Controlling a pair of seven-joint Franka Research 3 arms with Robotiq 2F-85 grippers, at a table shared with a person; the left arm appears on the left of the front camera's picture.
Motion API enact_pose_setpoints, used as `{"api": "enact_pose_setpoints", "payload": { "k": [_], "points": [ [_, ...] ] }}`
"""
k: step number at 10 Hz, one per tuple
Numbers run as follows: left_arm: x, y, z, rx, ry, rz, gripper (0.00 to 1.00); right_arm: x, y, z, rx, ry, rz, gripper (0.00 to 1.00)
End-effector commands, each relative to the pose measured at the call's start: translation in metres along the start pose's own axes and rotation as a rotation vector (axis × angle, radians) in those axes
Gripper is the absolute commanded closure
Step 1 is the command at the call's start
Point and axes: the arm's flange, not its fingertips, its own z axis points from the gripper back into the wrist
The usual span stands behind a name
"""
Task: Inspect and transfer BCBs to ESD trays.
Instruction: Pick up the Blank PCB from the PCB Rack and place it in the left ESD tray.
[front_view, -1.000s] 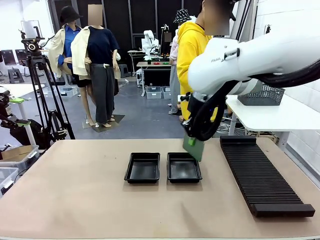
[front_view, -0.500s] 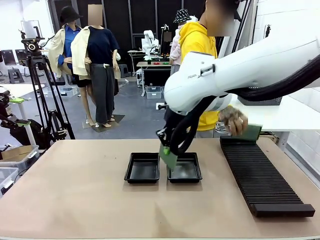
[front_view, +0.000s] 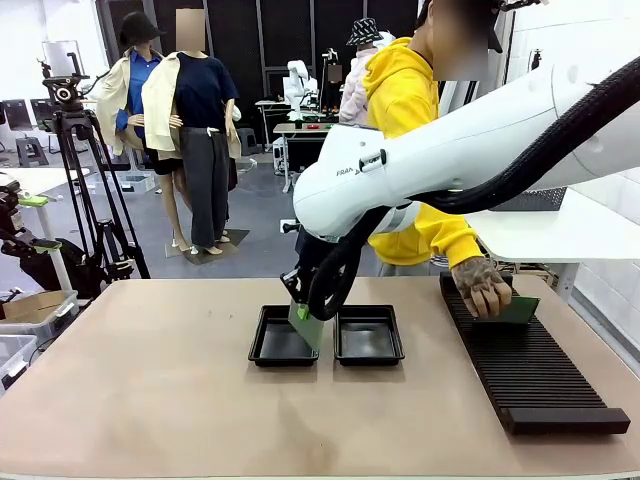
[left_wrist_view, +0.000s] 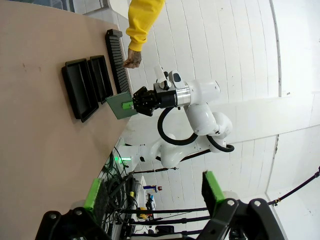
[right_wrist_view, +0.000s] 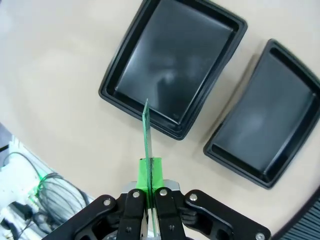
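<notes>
Right gripper (right_wrist_view: 150, 172): closed on the upper edge of a board (right_wrist_view: 146, 127), which is held upright and seen edge-on between the pads.
Board: held in the air over the left tray (front_view: 272, 345), above the rim on the side next to the right tray (front_view: 368, 342). No contact with the tray is seen.
Left gripper (left_wrist_view: 153, 189): fingers spread wide with nothing between them. It is held high and well apart from the trays.
Trays: set side by side in the middle of the table (front_view: 150, 400). Both floors are bare and black.
Second board (front_view: 518, 311): laid at the far end of the rack (front_view: 530, 370), under a person's hand (front_view: 482, 288).
Done: one board is gripped and positioned over a tray. No board is lodged in either tray yet.
Left: the held board is to be lowered and released into the left tray. The second board is to be dealt with after that. Whether more boards are waiting cannot be told.
Progress: judged to be early, since the first placement is not yet made.
Inspection: whether the held board is already checked cannot be told.
</notes>
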Motion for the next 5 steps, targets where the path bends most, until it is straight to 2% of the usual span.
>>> {"api": "enact_pose_setpoints", "payload": {
  "k": [1, 5],
  "points": [
    [0.0003, -0.002, 0.0005, 0.0, -0.007, 0.002, 0.0, -0.0108, -0.0033, 0.008, -0.01, -0.006, -0.008, 1.0],
    [0.0003, -0.002, 0.0005, 0.0, -0.007, 0.002, 0.0, -0.0108, -0.0033, 0.008, -0.01, -0.006, -0.008, 1.0]
  ]
}}
